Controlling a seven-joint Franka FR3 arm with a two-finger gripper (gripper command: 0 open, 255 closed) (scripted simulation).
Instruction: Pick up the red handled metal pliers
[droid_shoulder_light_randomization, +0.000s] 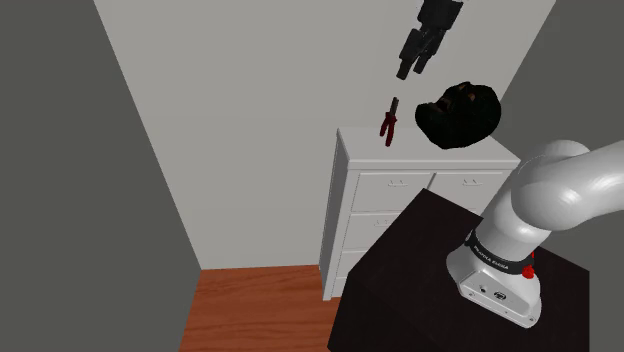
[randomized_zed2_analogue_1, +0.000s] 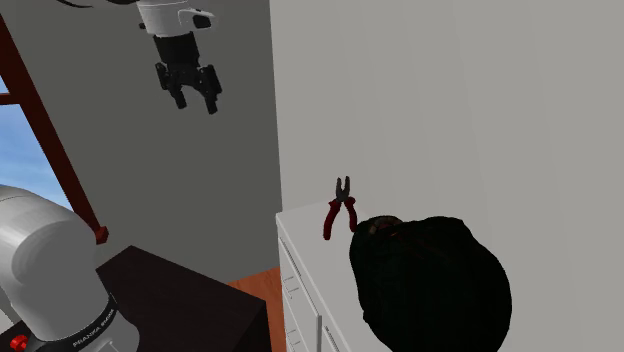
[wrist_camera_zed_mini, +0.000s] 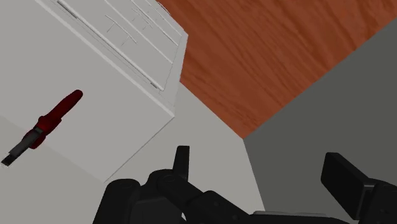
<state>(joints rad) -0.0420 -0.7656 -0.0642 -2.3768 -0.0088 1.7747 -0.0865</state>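
The only lettering is a line of small white characters on the black band (droid_shoulder_light_randomization: 497, 257) at the base of the arm (droid_shoulder_light_randomization: 565, 190); it reads "FRANKA EMIKA".

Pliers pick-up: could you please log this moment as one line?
phase: pre-grasp | gripper: fingers open, empty, above | pliers: on dresser top, untouched
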